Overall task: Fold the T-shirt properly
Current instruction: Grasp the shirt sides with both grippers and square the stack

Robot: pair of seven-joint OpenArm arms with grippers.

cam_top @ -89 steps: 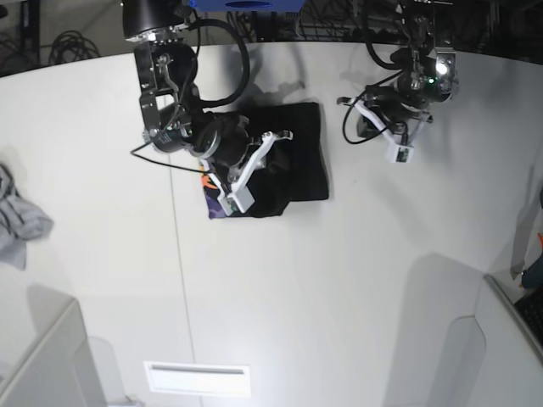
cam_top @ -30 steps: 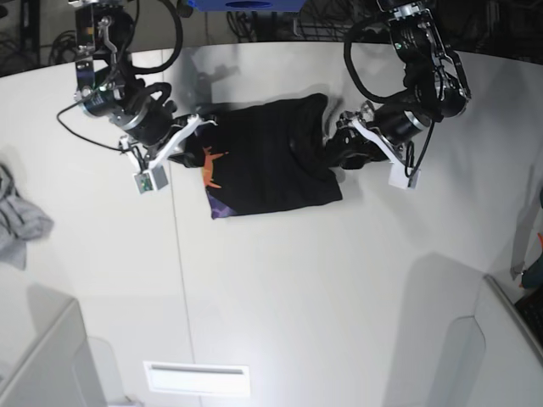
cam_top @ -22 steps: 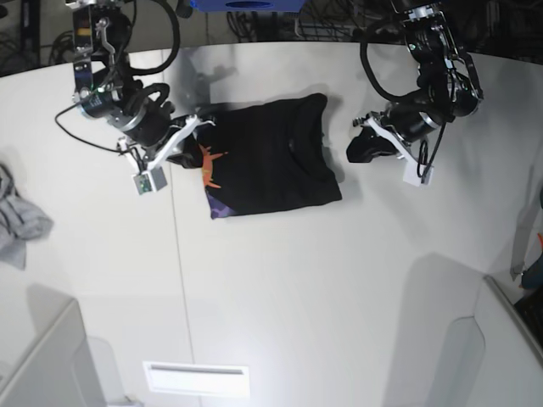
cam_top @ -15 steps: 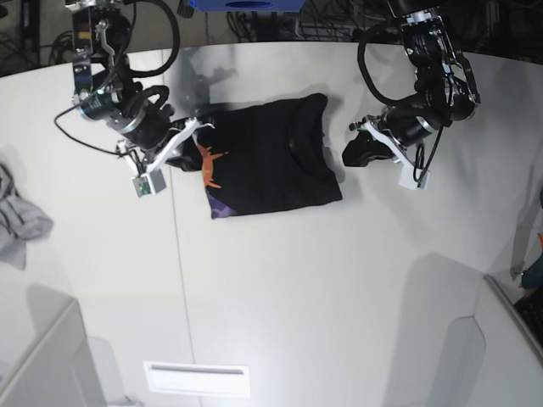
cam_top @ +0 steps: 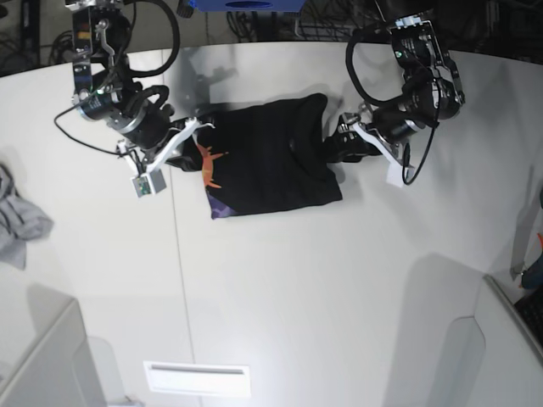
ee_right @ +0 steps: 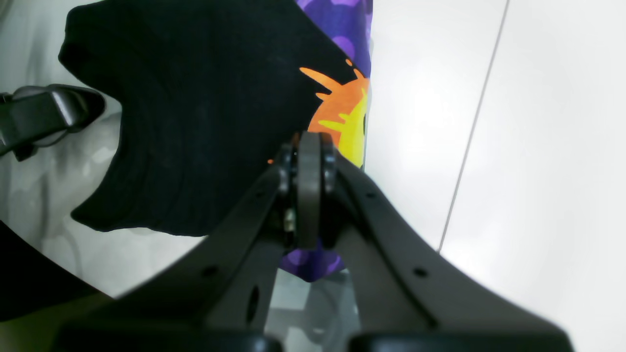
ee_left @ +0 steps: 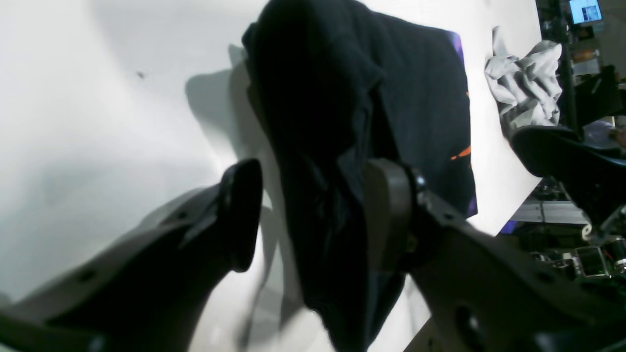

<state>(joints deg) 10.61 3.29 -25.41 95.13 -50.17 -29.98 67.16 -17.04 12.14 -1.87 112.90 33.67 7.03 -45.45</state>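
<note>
Grey cloth (cam_top: 19, 222) lies crumpled at nine o'clock in the base view, at the rim of the pale tabletop (cam_top: 271, 314). Toward ten o'clock comes the right gripper (cam_top: 180, 161), reaching in beside the printed edge of the black T-shirt (cam_top: 267, 161). Its jaws are clenched, the tips pressed together with no cloth visible between them. A white rectangular piece (cam_top: 197, 379) sits at seven o'clock.

The T-shirt is at twelve o'clock, a little above the middle of the base view, gathered into a compact, roughly four-sided bundle. The orange print (ee_right: 340, 105) shows along its edge at nine o'clock, with yellow in it, and the purple print (cam_top: 221, 209) shows at its seven o'clock corner. The side facing three o'clock curves inward, with soft creases running down it. Past the top edge of the tabletop, near twelve o'clock, is something bright blue (cam_top: 246, 4).

Toward two o'clock, the left gripper (ee_left: 315, 215) is at the shirt's unprinted side. Its jaws are released and spread apart, and in the left wrist view a dark ridge of shirt appears between them, unpinched.
</note>
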